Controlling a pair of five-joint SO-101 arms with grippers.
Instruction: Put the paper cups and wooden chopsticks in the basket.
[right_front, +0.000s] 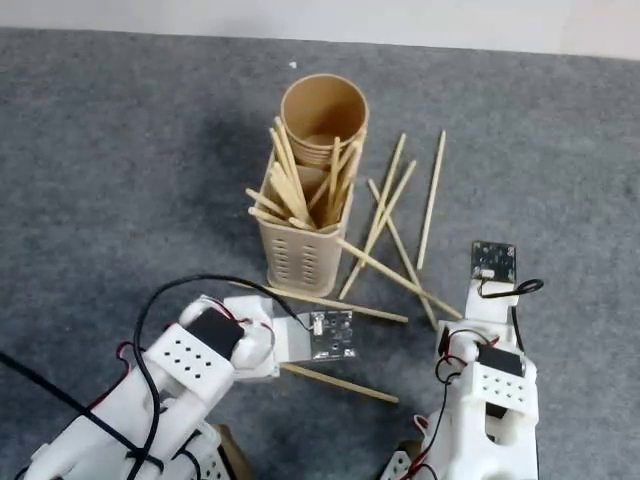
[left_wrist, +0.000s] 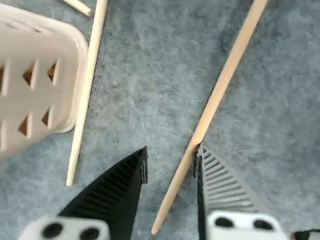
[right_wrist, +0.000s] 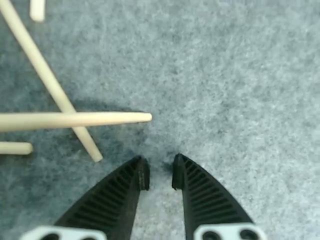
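Between the left fingers (left_wrist: 120, 182), one chopstick (left_wrist: 226, 82)

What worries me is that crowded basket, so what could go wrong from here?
1. The left gripper straddles a chopstick near its end; gripped there, it may swing or slip when lifted.
2. The basket is tall and already bristles with sticks; a nudge while inserting could tip it or flick some out.
3. Loose chopsticks lie crossed, so lifting one may drag others.

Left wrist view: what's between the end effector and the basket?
In the left wrist view, one chopstick lies beside the basket; between it and the gripper is bare carpet.
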